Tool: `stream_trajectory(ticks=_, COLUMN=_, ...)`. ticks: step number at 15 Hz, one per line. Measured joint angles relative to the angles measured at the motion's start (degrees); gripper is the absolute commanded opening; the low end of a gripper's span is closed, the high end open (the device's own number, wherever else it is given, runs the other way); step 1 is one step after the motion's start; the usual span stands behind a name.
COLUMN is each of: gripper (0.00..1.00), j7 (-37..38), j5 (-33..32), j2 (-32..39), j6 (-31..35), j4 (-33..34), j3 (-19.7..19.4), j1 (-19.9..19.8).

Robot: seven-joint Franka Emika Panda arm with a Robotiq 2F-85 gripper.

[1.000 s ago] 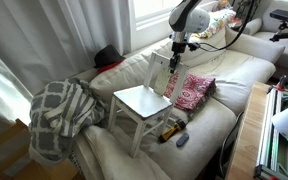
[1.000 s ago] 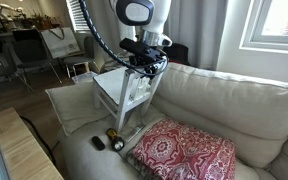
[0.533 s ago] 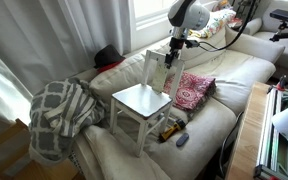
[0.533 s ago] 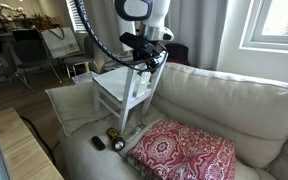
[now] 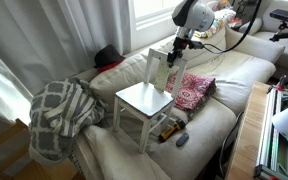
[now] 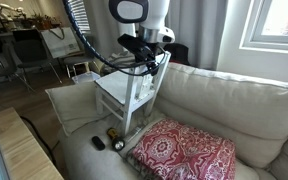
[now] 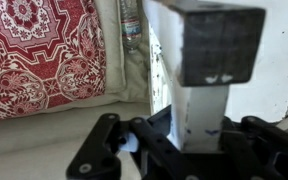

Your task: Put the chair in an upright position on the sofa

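The small white chair (image 5: pixel 144 99) stands nearly upright over the cream sofa (image 5: pixel 234 70), seat about level and legs pointing down toward the cushion. My gripper (image 5: pixel 177 52) is shut on the top of its slatted backrest. In an exterior view the chair (image 6: pixel 124 88) hangs from the gripper (image 6: pixel 149 60) above the sofa (image 6: pixel 224 100). I cannot tell if the legs touch the cushion. In the wrist view a white backrest post of the chair (image 7: pixel 206 100) sits clamped in the black gripper (image 7: pixel 189 140).
A red patterned cushion (image 5: pixel 192 92) (image 6: pixel 184 155) (image 7: pixel 34 50) lies beside the chair. Small tools (image 5: pixel 174 130) (image 6: pixel 114 140) lie by the chair legs. A plaid blanket (image 5: pixel 59 115) covers the sofa arm. A wooden table (image 6: pixel 24 150) stands in front.
The chair has risen a little and shifted slightly sideways with the gripper. The jaws have tightened on the backrest.
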Motion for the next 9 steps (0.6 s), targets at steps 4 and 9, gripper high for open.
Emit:
stream_trajectory(ticks=4, gripper=0.04, j7=-1.0, j5=4.2, j2=-0.9, j6=1.9, j4=-2.3, j3=0.0, j1=-0.8)
stream_trajectory(ticks=9, gripper=0.49, j7=-0.8, j5=3.5, j2=-1.4, j6=-3.6, j4=-2.7, j3=-0.8, j1=-0.9)
